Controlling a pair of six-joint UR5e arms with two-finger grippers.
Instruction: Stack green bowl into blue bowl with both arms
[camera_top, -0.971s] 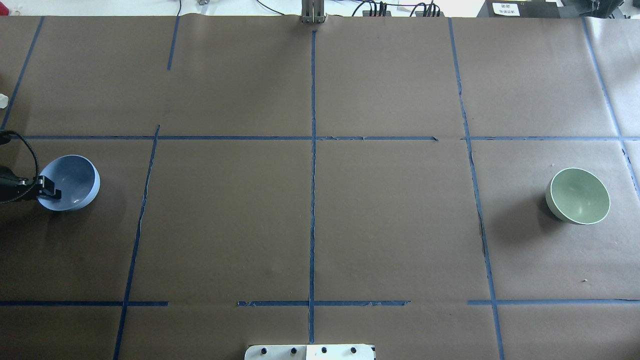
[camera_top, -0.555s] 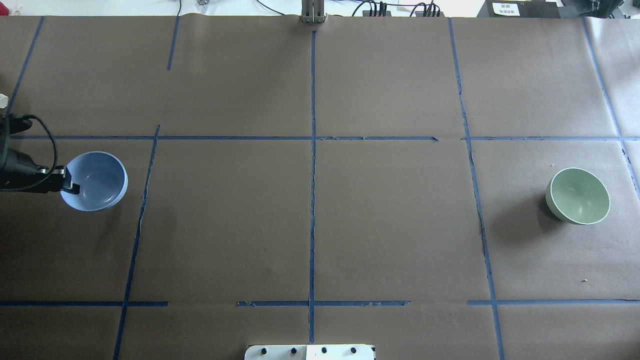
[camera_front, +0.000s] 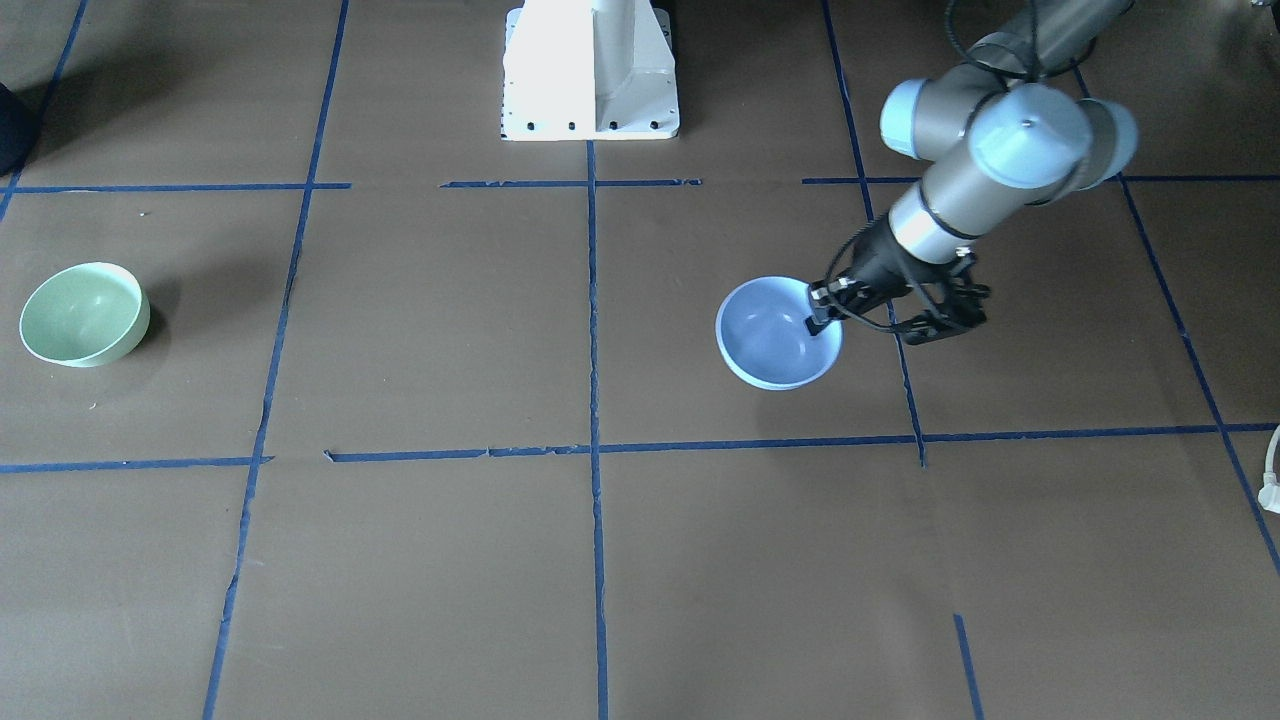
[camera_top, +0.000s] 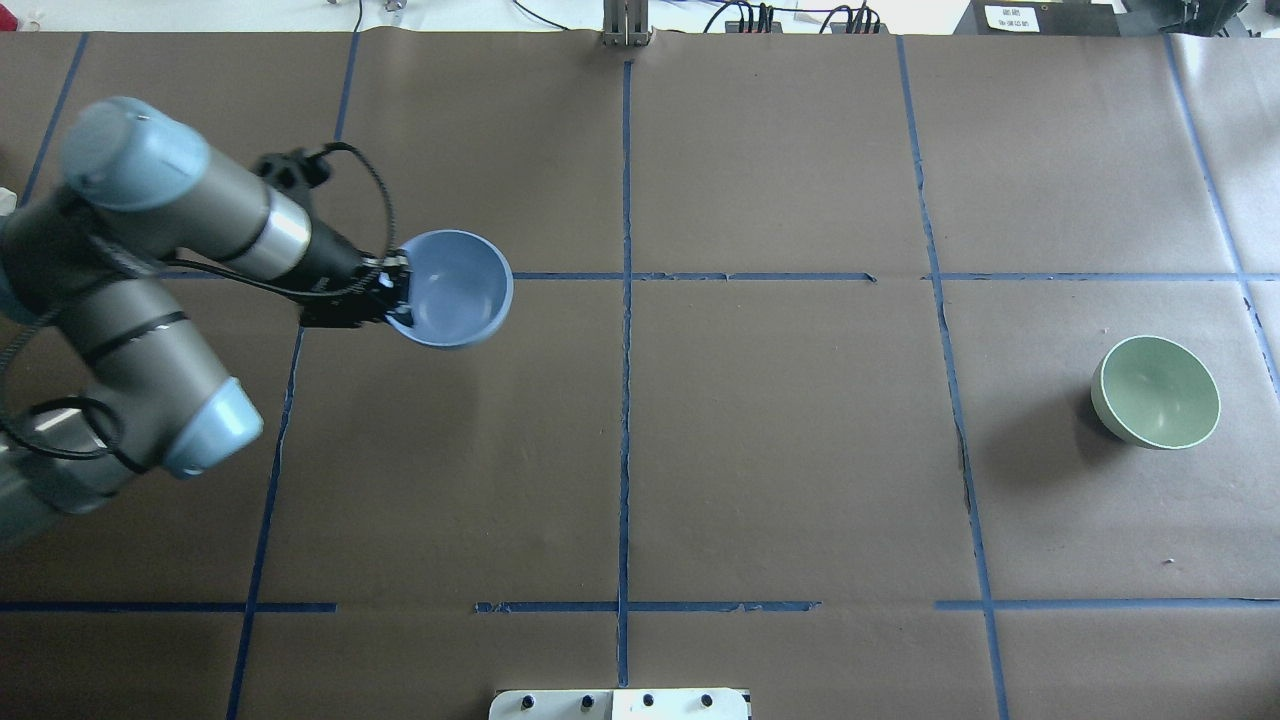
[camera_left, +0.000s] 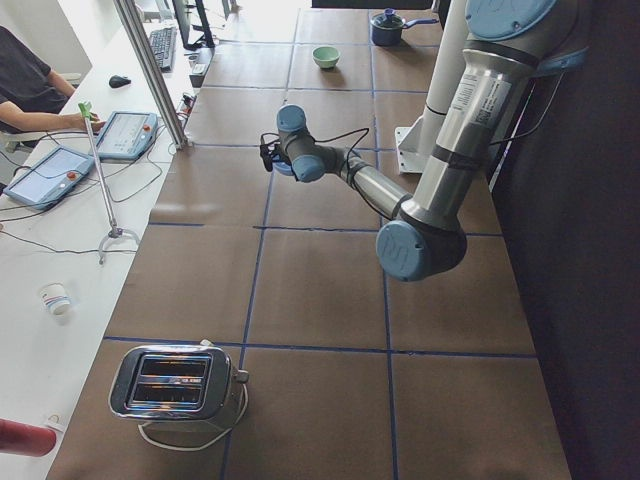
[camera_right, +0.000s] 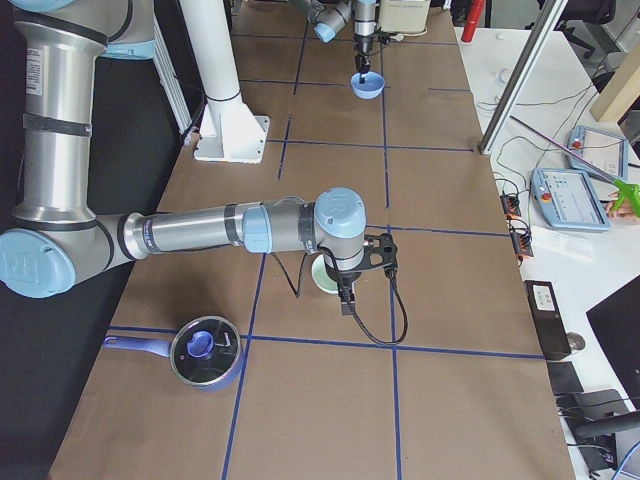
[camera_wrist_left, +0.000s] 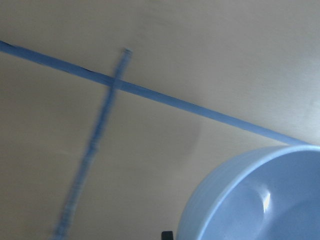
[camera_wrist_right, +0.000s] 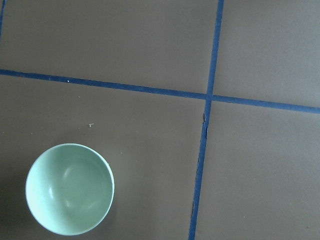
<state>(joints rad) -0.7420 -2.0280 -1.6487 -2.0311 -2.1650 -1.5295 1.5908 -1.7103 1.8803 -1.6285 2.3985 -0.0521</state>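
The blue bowl (camera_top: 458, 290) hangs by its near rim from my left gripper (camera_top: 393, 296), which is shut on it, left of the table's centre line. It looks held well clear of the paper. It also shows in the front view (camera_front: 772, 337), with the left gripper (camera_front: 822, 310) on its rim, and in the left wrist view (camera_wrist_left: 260, 200). The green bowl (camera_top: 1156, 392) stands upright at the far right, also in the front view (camera_front: 84, 314) and the right wrist view (camera_wrist_right: 69, 189). My right gripper (camera_right: 347, 303) shows only in the right side view, over the green bowl (camera_right: 321, 277); I cannot tell its state.
Brown paper with blue tape lines covers the table (camera_top: 780, 450). The white pedestal base (camera_front: 590, 70) is at the robot's edge. A toaster (camera_left: 175, 385) stands at the left end, a lidded pan (camera_right: 205, 352) at the right end. Operators' tablets lie on a side desk (camera_left: 95, 150).
My left arm has carried the blue bowl from the table's left edge rightward and farther from the robot, toward the centre line. The green bowl has not moved.
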